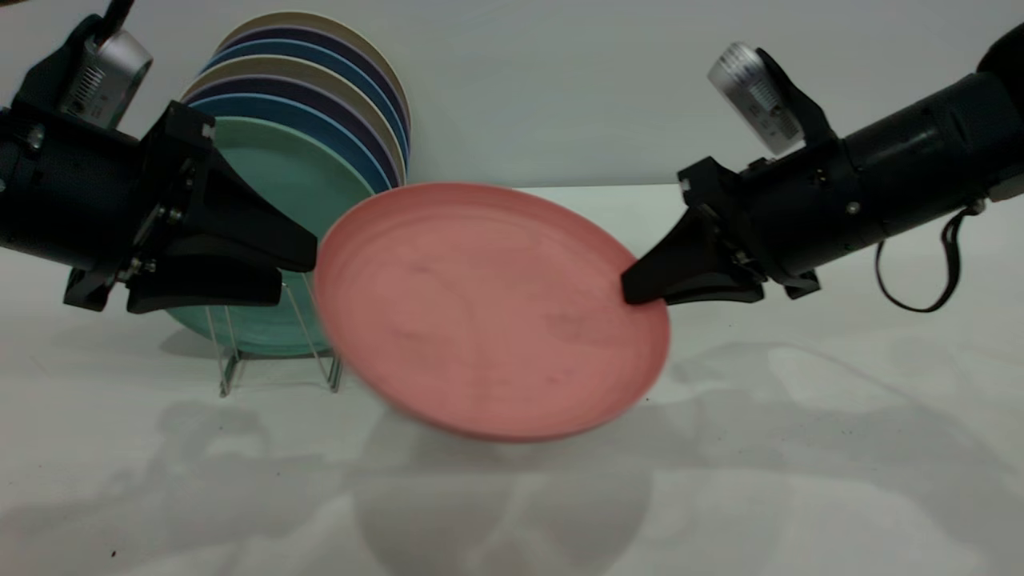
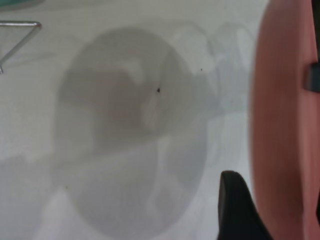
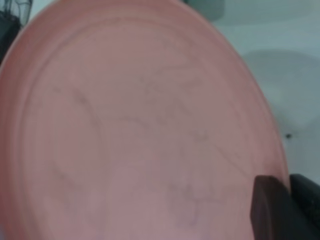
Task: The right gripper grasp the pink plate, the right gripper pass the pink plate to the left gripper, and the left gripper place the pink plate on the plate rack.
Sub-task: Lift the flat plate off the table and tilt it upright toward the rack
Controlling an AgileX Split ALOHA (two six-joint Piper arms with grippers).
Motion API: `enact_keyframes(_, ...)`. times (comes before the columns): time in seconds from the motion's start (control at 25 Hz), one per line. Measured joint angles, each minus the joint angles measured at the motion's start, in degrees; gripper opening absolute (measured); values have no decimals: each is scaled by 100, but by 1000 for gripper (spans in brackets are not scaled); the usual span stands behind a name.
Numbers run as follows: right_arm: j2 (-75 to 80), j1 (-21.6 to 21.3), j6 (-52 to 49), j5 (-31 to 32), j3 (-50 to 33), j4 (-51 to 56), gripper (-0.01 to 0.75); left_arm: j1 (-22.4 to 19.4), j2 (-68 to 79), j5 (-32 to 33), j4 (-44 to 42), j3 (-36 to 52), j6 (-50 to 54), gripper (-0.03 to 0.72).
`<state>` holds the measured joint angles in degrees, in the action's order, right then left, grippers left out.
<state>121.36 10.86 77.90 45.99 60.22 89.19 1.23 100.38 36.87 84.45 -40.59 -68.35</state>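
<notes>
We see a teal-green plate [image 1: 300, 180] standing upright at the front of a row, w/ blue [image 1: 316, 120], dark purple [image 1: 308, 96] and beige plates [image 1: 320, 74] stacked close behind it, edges fanning up and back. All sit on a pale grey table [image 1: 800, 448] w/ soft grey shadows across it, and a plain light wall [image 1: 560, 80] behind.

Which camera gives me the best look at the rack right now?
The exterior view: the rack stands behind the left gripper, its wire base visible below the plates. Left wrist shows only one wire corner; right wrist shows none.
</notes>
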Motion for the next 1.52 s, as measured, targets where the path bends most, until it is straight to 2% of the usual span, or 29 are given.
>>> enact_keyframes(0.24,0,290,116,-44,-5,177,16,0,0,-4,34,0,-13,404)
enact_keyframes(0.44,0,289,152,-152,-5,194,16,0,0,2,34,0,-24,404)
enact_keyframes(0.72,0,289,224,558,-5,636,21,0,0,26,53,0,-24,390)
enact_keyframes(0.84,0,289,298,828,-5,791,28,0,0,42,135,0,-24,340)
enact_keyframes(1.12,0,289,478,1200,-5,932,42,0,0,309,337,0,-165,148)
enact_keyframes(1.24,0,289,489,1189,-5,932,54,-7,-5,347,374,-11,-272,126)
enact_keyframes(1.4,0,289,463,1168,-5,953,124,-13,0,353,369,-11,-351,126)
enact_keyframes(1.52,0,289,456,1152,-5,1004,258,-13,0,396,315,-11,-392,126)
